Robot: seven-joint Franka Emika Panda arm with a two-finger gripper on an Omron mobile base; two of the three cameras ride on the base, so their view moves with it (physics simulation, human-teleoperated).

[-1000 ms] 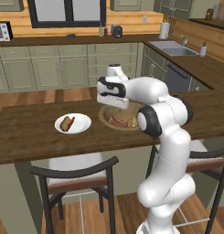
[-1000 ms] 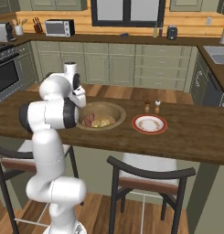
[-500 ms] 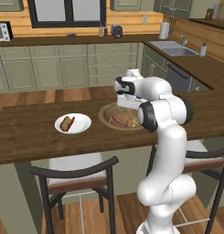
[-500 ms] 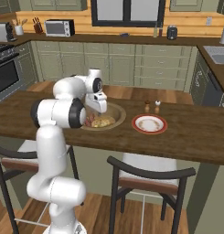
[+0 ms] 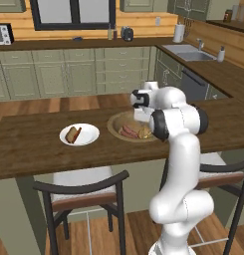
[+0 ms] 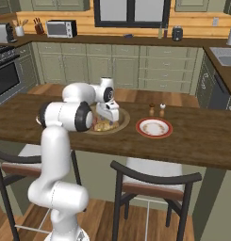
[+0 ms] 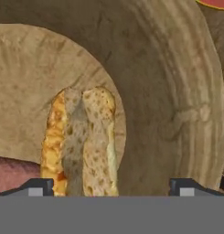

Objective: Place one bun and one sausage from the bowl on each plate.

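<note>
The tan wooden bowl [image 5: 115,121] [image 6: 121,116] [image 7: 186,91] sits mid-counter and holds a split bun [image 7: 83,137] [image 5: 144,132] and a reddish sausage [image 7: 10,176] [image 5: 126,131]. My gripper [image 5: 139,115] [image 6: 107,115] [image 7: 112,187] points down into the bowl, open, its fingertips [image 7: 38,186] straddling the near end of the bun without touching it. Left of the bowl, the plain white plate [image 5: 89,134] carries a bun [image 5: 70,135] and a sausage [image 5: 77,132]. To the bowl's right lies the red-rimmed plate [image 6: 154,134] [image 7: 216,3], its middle bare.
Two small shakers [image 6: 156,110] stand just behind the red-rimmed plate. Two stools [image 5: 86,191] [image 6: 152,181] are tucked under the near edge of the wooden counter [image 5: 24,149]. Kitchen cabinets and a sink [image 5: 190,55] lie beyond.
The hand has swung rightwards across the counter and come down over the bowl. The jaws have stayed open and nothing has been picked up.
</note>
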